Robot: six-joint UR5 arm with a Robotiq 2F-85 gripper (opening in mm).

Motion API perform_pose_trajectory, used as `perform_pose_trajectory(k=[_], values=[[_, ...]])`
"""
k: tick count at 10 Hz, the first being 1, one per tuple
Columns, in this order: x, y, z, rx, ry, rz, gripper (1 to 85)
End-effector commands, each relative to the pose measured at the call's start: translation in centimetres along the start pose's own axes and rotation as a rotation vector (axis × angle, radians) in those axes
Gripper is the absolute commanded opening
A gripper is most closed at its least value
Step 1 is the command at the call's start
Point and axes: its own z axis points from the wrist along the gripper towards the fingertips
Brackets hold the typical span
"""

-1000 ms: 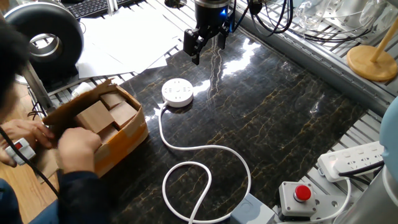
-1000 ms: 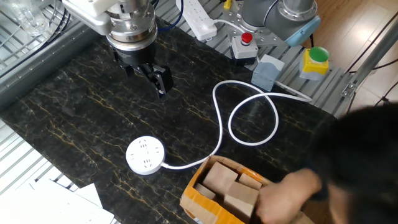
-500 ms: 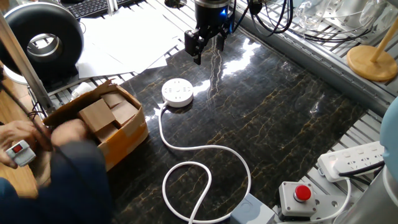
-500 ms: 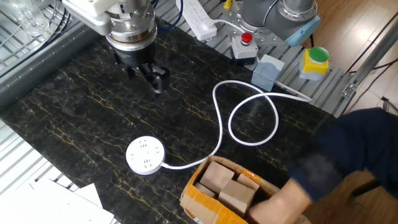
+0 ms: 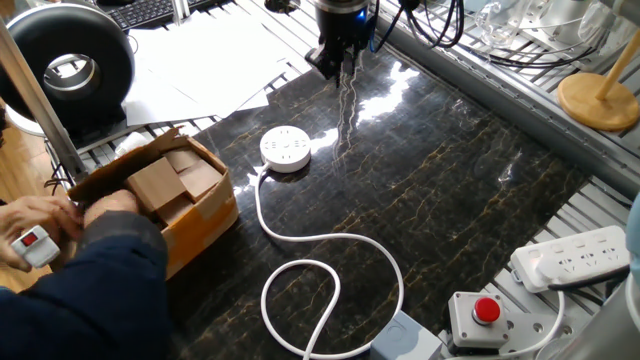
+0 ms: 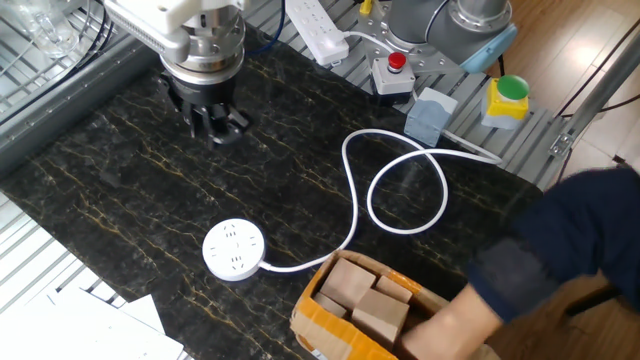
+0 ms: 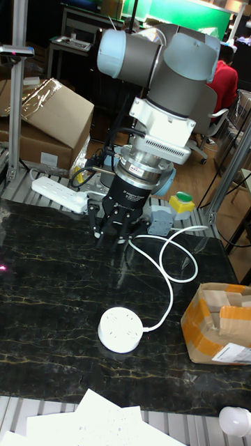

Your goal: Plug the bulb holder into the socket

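The socket (image 5: 285, 148) is a round white disc lying flat on the dark marble table, and its white cord (image 5: 330, 240) loops toward the front. It also shows as the socket (image 6: 234, 249) and the socket (image 7: 120, 329). The bulb holder (image 5: 32, 243), small and white with a red switch, sits in a person's hand at the far left, off the table. My gripper (image 5: 336, 62) hangs over the table's far edge, well apart from the socket. In the tall view the gripper (image 7: 111, 235) is closed with nothing between its fingers.
A cardboard box (image 5: 165, 200) of brown blocks stands left of the socket, with the person's arm beside it. A power strip (image 5: 570, 258) and a grey box with a red button (image 5: 483, 315) lie front right. A light bulb (image 7: 237, 421) shows at the bottom corner.
My gripper has turned about its axis and drawn back a little toward the far edge. One of the person's hands is still in the box and the other holds the bulb holder at the left.
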Motion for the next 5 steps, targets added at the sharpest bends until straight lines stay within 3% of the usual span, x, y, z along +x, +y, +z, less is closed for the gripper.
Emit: perform_pose_trajectory(k=[1, 5], values=[[-0.33, -0.41, -0.12, 0.017, -0.013, -0.009, 1.3], [-0.29, -0.52, -0.14, 0.019, -0.011, -0.019, 1.3]])
